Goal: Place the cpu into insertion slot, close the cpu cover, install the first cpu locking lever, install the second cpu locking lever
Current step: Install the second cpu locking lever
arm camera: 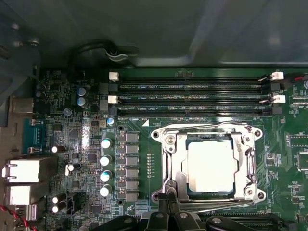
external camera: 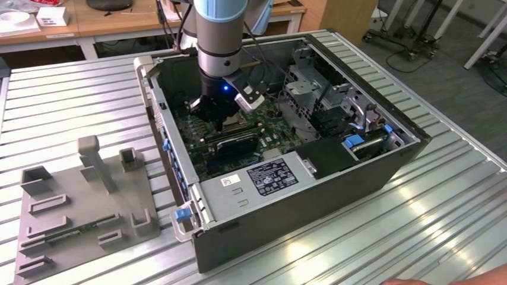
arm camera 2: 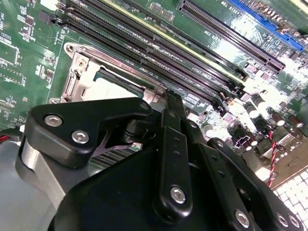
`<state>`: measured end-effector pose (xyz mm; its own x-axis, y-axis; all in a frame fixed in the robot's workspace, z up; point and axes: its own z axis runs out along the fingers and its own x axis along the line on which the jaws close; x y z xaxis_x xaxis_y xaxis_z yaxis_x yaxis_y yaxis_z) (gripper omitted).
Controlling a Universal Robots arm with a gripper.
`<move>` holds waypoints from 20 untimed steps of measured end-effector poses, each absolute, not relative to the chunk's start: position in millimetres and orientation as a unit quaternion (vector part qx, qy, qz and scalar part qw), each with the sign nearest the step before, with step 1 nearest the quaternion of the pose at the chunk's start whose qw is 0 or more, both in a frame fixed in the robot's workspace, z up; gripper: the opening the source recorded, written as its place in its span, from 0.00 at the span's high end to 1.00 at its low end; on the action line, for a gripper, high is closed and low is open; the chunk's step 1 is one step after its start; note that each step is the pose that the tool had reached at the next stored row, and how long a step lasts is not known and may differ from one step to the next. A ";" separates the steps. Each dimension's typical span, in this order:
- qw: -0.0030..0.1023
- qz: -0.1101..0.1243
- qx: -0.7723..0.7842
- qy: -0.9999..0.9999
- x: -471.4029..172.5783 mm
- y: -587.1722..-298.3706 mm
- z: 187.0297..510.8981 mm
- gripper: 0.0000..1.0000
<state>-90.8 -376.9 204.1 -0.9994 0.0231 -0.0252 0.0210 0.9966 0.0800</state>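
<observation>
- Ribbed grey metal is forming the table (external camera: 71, 101) that is carrying the open black computer case (external camera: 317, 196); wooden desks are standing behind it, and a grey fixture tray (external camera: 79, 208) is lying on the table to the exterior view's left of the case.
- The green motherboard (arm camera: 72, 134) is lying flat in the case, with a grey perforated drive cage (external camera: 305, 89) rising on the exterior view's right and the power supply (external camera: 253, 181) sitting at the near edge.
- The arm is reaching down into the case, its black gripper (external camera: 222, 116) hanging just over the socket; the fingers are closed, holding nothing.
- Long black memory slots (arm camera: 192, 96) are running parallel, just beside the socket.
- The cpu cover (arm camera: 173, 163) is lying flat, framing the chip.
- The cpu (arm camera: 211, 165) is sitting in the insertion slot (arm camera: 208, 192), metal top facing up, edges square with the frame.
</observation>
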 end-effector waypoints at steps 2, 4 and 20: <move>0.013 0.040 0.011 0.999 -90.9 -376.9 204.0 0.89; 0.013 0.040 0.011 0.999 -90.9 -376.9 204.0 0.89; 0.013 0.040 0.011 0.999 -90.8 -377.7 212.7 0.89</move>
